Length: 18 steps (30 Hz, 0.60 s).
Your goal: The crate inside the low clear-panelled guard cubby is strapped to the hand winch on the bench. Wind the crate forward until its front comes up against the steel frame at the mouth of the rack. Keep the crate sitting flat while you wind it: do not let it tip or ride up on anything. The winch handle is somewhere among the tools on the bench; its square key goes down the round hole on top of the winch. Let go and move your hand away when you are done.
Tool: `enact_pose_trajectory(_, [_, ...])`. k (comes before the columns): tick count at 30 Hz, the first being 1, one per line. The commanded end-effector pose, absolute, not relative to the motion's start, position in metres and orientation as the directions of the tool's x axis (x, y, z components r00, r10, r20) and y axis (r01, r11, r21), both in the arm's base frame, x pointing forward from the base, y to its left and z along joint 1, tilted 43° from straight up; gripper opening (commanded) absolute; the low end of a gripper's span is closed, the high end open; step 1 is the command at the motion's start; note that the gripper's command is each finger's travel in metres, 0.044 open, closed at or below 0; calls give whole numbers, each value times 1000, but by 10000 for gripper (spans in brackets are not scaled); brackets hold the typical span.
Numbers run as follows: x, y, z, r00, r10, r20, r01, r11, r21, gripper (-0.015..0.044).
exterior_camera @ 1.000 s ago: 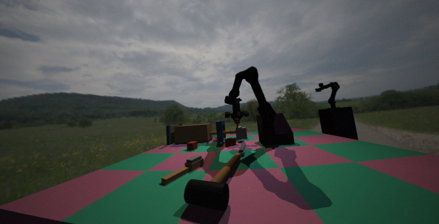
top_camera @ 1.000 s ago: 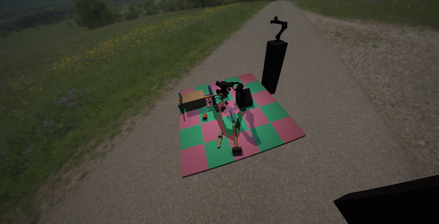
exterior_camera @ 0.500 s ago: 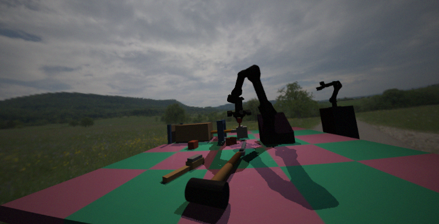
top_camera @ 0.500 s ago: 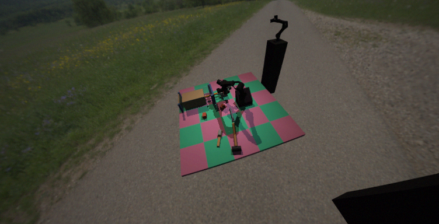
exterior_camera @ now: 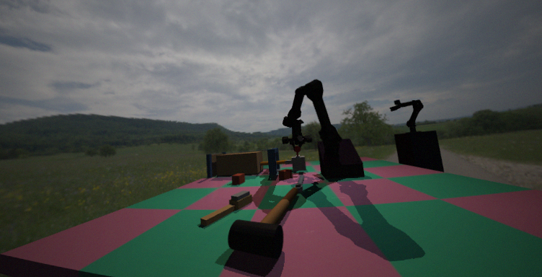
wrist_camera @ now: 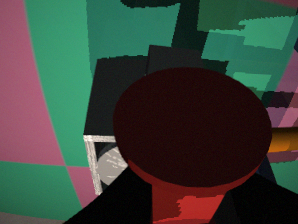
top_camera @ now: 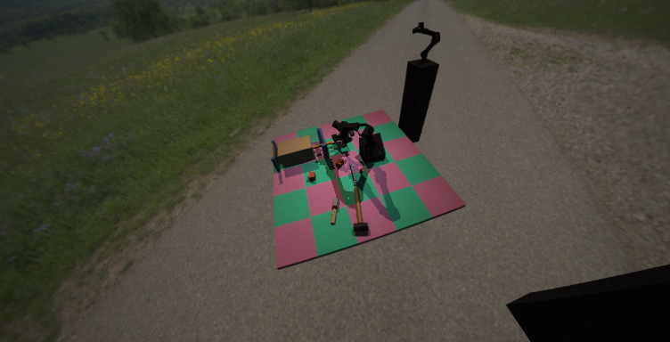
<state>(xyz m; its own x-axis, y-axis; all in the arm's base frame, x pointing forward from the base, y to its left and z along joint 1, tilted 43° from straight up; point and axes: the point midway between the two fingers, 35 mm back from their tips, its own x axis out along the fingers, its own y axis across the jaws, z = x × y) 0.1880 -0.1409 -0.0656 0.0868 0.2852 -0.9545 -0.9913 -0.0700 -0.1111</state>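
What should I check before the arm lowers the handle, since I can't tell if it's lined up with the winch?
1. Grip on handle: ok. The gripper is shut on the red winch handle.
2. Handle above the winch: ok, it hangs just over the grey block.
3. Key lined up with the round hole: cannot tell; the knob hides it in the wrist view.
4. Crate sitting flat: ok.
5. Crate front against the blue frame post: not ok; a gap shows.
6. Mallet away from the winch: ok.
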Motion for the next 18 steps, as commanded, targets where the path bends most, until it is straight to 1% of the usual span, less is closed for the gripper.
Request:
enact_pose_trajectory(1, [167,-141,-69,43,286,-957,-997,-56,-61,0])
enact_pose_trajectory(18, [149,-145,-73,41,285,-958,-997,-56,-60,0])
